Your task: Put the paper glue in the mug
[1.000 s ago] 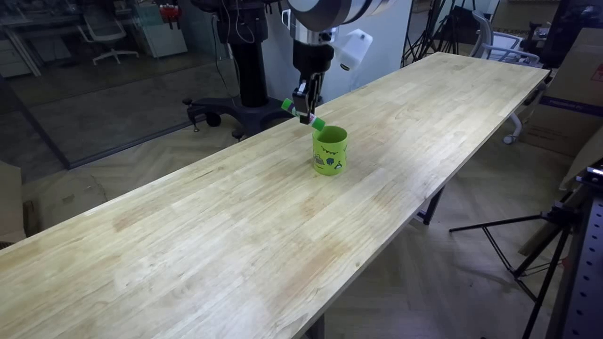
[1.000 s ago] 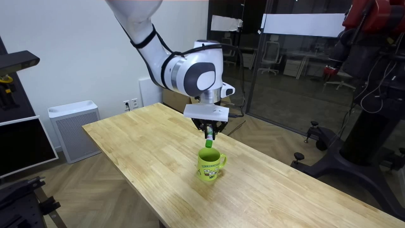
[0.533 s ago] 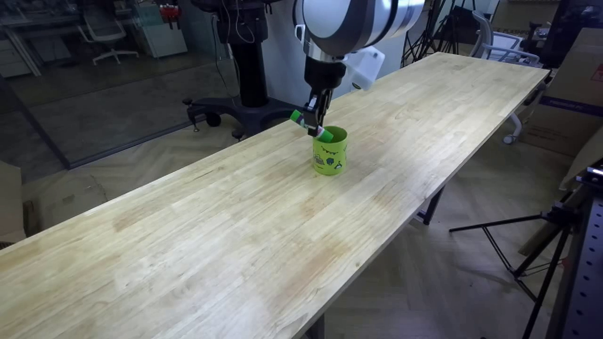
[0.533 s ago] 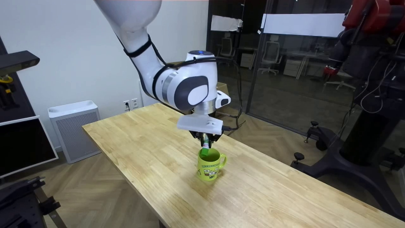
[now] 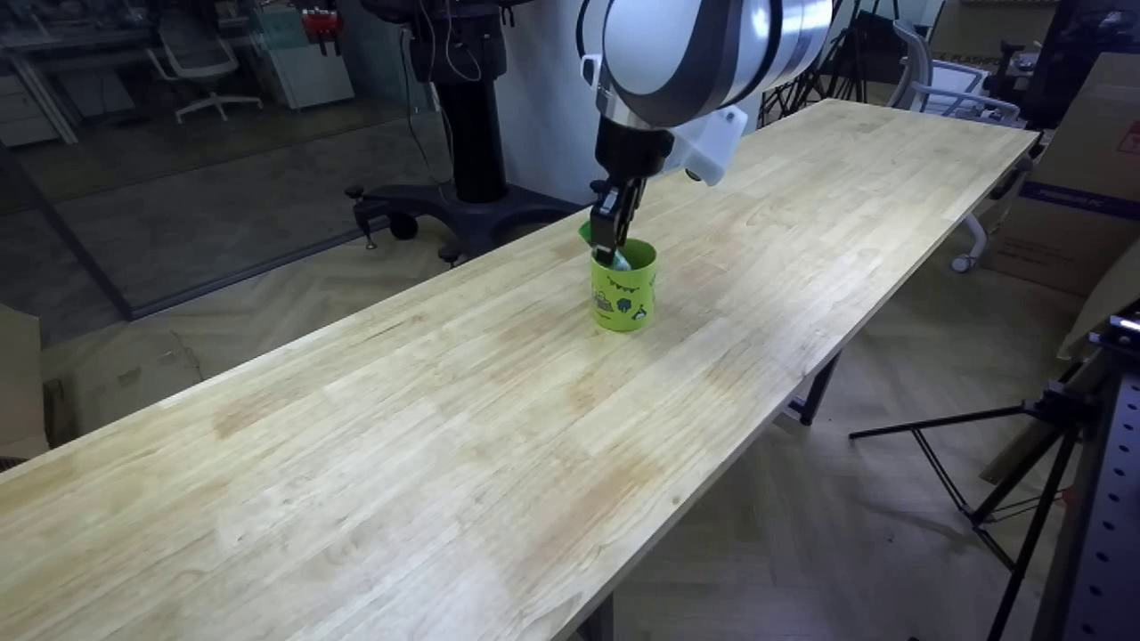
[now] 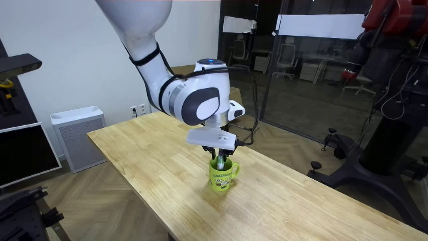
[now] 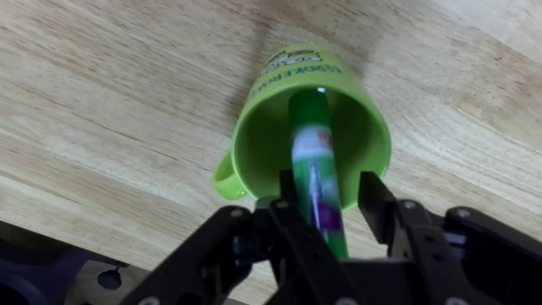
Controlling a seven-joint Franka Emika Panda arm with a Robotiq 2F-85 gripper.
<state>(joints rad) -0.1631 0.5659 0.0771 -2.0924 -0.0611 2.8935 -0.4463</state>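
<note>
The lime-green mug [image 5: 623,307] stands upright on the table in both exterior views [image 6: 219,182], with its handle and printed wall also in the wrist view [image 7: 313,75]. My gripper [image 5: 614,251] is just above the mug's rim, also in an exterior view [image 6: 219,156]. In the wrist view the gripper [image 7: 328,186] is open, with a gap between the glue and one finger. The paper glue [image 7: 314,163], green with a whitish band, lies between the fingers, close to the other finger. Its lower end is inside the mug [image 6: 220,164]; its green upper end [image 5: 585,232] leans out over the rim.
The long wooden table [image 5: 427,427] carries the mug near its middle. A black wheeled stand [image 5: 481,200] is beyond the table's far edge. A white air purifier [image 6: 80,140] and a black tripod [image 5: 1051,418] stand on the floor.
My gripper has come down to the mug, lowering the glue's end into its opening. The fingers have opened from around the glue, which has slid down a little and is blurred.
</note>
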